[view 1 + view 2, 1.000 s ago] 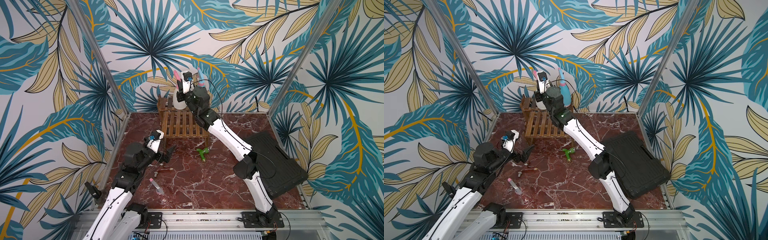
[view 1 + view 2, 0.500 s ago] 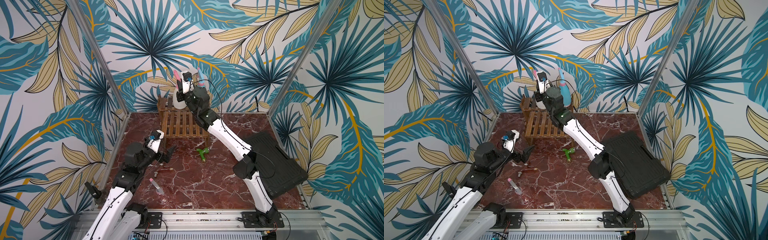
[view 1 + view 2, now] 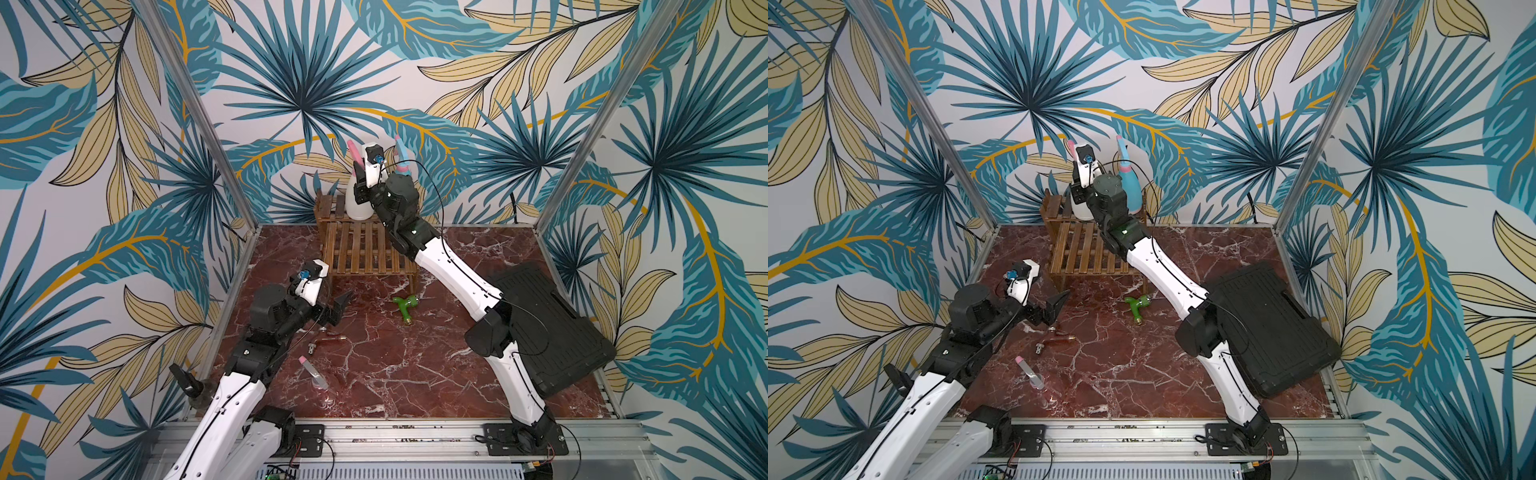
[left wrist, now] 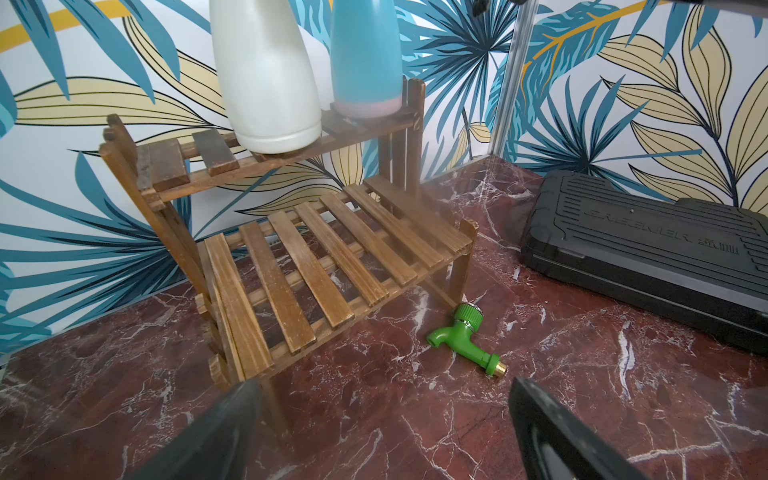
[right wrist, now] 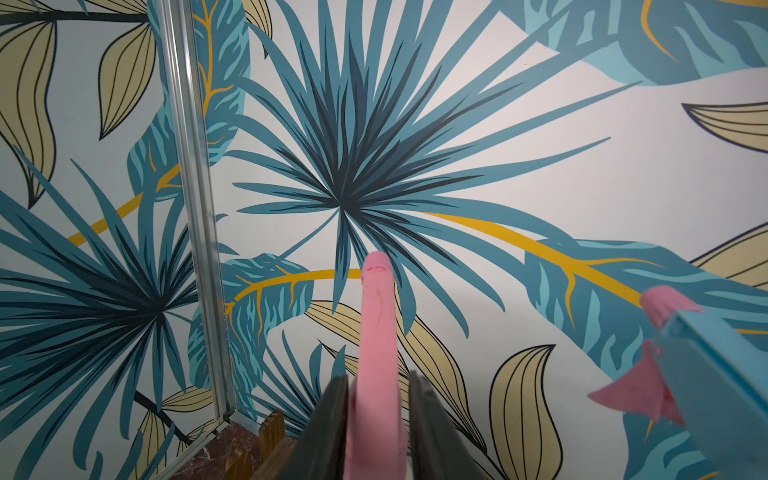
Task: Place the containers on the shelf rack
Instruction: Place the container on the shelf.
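Note:
The brown slatted shelf rack (image 3: 361,249) (image 3: 1084,253) (image 4: 316,257) stands at the back wall. On its upper tier are a cream-white container (image 3: 355,205) (image 3: 1077,208) (image 4: 266,83) and a light blue container (image 3: 1129,187) (image 4: 365,58), both upright. My right gripper (image 3: 360,185) (image 5: 376,378) is at the white container's pink spray head (image 5: 376,316), jaws slightly open on either side of it, with a thin gap. A clear pinkish container (image 3: 316,372) (image 3: 1034,374) lies on the floor. My left gripper (image 3: 338,309) (image 4: 382,415) hovers wide open and empty before the rack.
A green tap fitting (image 3: 405,305) (image 4: 461,336) lies just right of the rack's front leg. A small metal fitting (image 3: 312,347) lies near my left gripper. A flat black ribbed case (image 3: 548,324) (image 4: 644,245) fills the right side of the marble floor.
My right jaws have parted a little from the white container's pink spray head. Neither arm has visibly moved and the containers stay in place.

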Tool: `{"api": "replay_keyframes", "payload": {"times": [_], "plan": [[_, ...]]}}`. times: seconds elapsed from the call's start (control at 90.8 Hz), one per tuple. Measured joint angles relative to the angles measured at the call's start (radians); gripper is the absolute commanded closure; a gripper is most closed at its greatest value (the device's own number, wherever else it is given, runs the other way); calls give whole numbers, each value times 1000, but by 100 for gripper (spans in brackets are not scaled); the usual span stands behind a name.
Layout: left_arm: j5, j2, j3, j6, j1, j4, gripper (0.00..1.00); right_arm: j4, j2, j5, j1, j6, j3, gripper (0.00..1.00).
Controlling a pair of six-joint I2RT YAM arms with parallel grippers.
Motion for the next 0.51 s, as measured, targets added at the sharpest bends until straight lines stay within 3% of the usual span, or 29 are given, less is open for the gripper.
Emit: {"api": "replay_keyframes", "payload": {"times": [0.231,0.396,0.507], "plan": [[0,0,0,0,0,0,0,-1,0,-13,-3,-1,0,39],[-8,-8,0,-2,0,-3,0,-5,-25,-43,-4,-7,-45,29],[-16,-39,0,-8,1,-28,0,-22,-61,-77,-4,-10,-70,17]]}}
